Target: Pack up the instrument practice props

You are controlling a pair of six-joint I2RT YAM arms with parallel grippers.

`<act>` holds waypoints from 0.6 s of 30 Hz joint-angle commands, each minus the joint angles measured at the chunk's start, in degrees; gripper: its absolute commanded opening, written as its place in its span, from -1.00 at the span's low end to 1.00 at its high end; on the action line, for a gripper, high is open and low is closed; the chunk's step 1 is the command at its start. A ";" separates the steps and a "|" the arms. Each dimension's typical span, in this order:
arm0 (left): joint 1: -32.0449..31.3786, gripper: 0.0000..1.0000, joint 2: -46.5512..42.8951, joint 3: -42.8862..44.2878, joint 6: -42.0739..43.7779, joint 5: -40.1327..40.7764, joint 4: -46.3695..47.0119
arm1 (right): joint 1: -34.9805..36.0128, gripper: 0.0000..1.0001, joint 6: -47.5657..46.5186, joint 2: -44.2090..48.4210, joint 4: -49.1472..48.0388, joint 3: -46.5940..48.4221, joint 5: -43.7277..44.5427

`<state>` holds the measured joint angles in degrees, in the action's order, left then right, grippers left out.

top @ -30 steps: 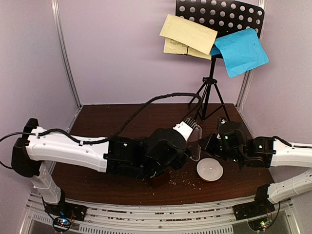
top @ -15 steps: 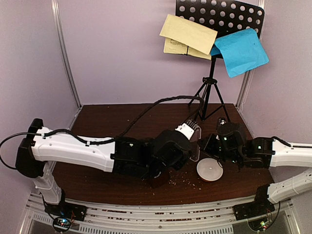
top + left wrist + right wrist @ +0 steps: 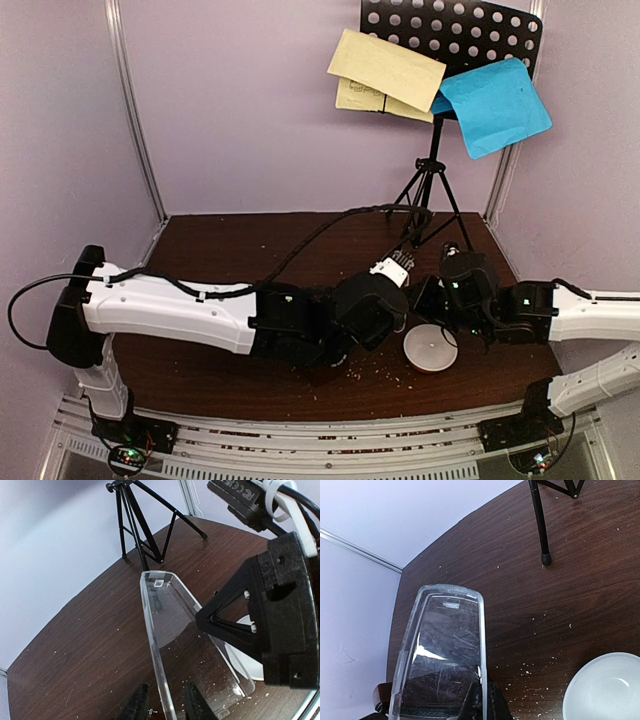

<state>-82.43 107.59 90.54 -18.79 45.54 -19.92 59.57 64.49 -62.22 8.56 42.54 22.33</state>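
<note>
Lilac walls [image 3: 250, 120]: close the bench in on three sides, with pale metal rails [image 3: 135, 110] running up the far corners.

Dark brown wooden bench [image 3: 220, 250]: shows grain and pale specks.

Left arm [image 3: 170, 310] and right arm [image 3: 590, 315]: reach in from the left and right edges and meet over the right half.

Black tripod music stand [image 3: 430, 180]: stands upright at the far right corner, feet on the wood. Carries pale yellow sheets [image 3: 385, 65] and a bright blue sheet [image 3: 495, 105], both tilted, on its perforated desk [image 3: 450, 25].

Clear rectangular cover [image 3: 170, 630]: hangs above the wood between both arms, nearer than the tripod feet.

Right gripper [image 3: 482, 700]: clenched on the cover's long edge.

Left gripper [image 3: 166, 702]: straddles the cover's other long edge; cannot tell whether pressing or released.

Round white bowl [image 3: 430, 350]: sits toward the front right, just beside the right gripper.

Crumbs [image 3: 378, 372]: lie scattered toward the front edge.
</note>
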 commanded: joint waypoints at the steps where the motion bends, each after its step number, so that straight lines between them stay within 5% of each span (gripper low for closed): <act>1: 0.34 -0.45 0.38 1.55 -1.56 2.58 -0.51 | 0.46 -1.00 -0.08 -0.48 -0.99 1.71 1.56; 9: 1.13 -0.32 0.24 1.57 -6.52 3.86 -3.66 | 0.55 -1.00 -0.06 -0.68 -1.39 1.75 1.40; 18: 1.22 -0.80 0.43 1.44 -5.89 1.26 -1.10 | 0.72 -1.00 0.02 -0.96 -1.60 1.53 1.45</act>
<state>-81.84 107.59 90.56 -24.10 46.76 -22.52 59.77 64.73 -62.81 6.76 42.89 22.44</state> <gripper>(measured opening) 0.134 0.024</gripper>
